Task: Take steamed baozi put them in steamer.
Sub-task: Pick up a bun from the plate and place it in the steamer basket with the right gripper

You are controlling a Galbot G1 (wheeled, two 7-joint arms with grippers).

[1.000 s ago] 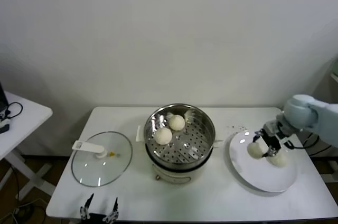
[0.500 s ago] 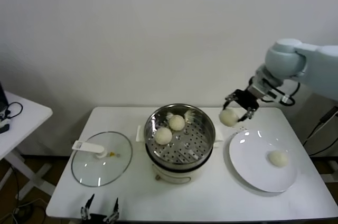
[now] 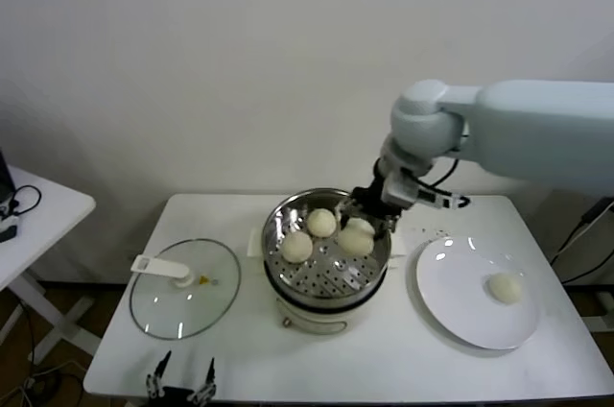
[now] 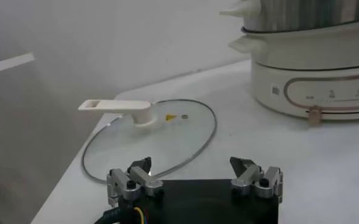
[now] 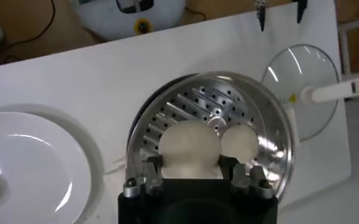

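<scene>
My right gripper (image 3: 366, 222) is shut on a cream-white baozi (image 3: 357, 238) and holds it just over the right side of the steel steamer (image 3: 331, 277). In the right wrist view the fingers (image 5: 190, 161) clamp this baozi (image 5: 189, 143) above the perforated floor (image 5: 270, 152). Two baozi (image 3: 321, 223) (image 3: 296, 247) lie in the steamer at the back left. One baozi (image 3: 505, 287) lies on the white plate (image 3: 460, 316). My left gripper (image 3: 179, 385) is open and empty, parked at the table's front left edge; it also shows in the left wrist view (image 4: 194, 176).
The glass lid (image 3: 182, 287) with its white handle lies flat on the table left of the steamer, just beyond my left gripper (image 4: 149, 131). The steamer's cream pot base (image 4: 313, 79) stands to that gripper's right. A second white table (image 3: 38, 215) is at the far left.
My right gripper lifted a baozi off the plate, carried it left, and now holds it low over the steamer. One baozi stays on the plate. The left arm has not moved.
</scene>
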